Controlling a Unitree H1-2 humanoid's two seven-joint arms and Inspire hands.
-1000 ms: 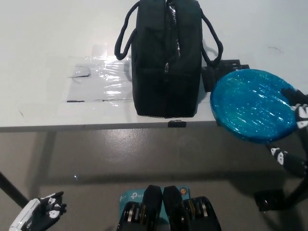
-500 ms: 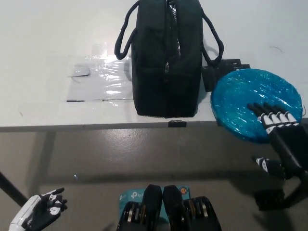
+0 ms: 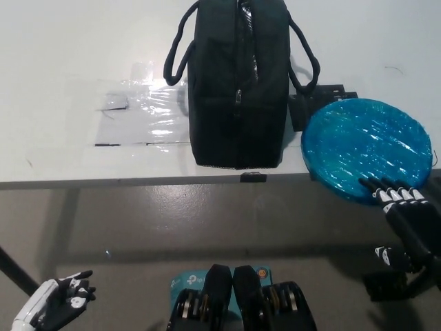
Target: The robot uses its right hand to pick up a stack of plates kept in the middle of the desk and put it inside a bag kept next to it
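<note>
The stack of plates [image 3: 365,157], blue and wrapped in shiny film, is seen lying on the white surface [image 3: 69,83] at its near right, with its front rim jutting over the edge; that overhang can be judged useful, since it leaves room for a grip from below as well as from above. The right hand [image 3: 405,219] is held just in front of and below that rim, its fingers [image 3: 390,194] spread and laid side by side, their tips at or just over the plates' near edge; nothing is gripped, and whether the rim is actually touched cannot be told. The black bag [image 3: 239,83] is stood upright just beside the plates, towards the middle of the surface, its handles [image 3: 180,48] fallen to either side and its top zip running away from the camera; whether the zip is open cannot be made out. A sheet of clear film [image 3: 145,117] is taped flat to the left of the bag. The left hand [image 3: 58,303] is rested low at the lower left, well apart from the surface, with fingers loosely apart and empty. The pick-up is judged not yet done.
</note>
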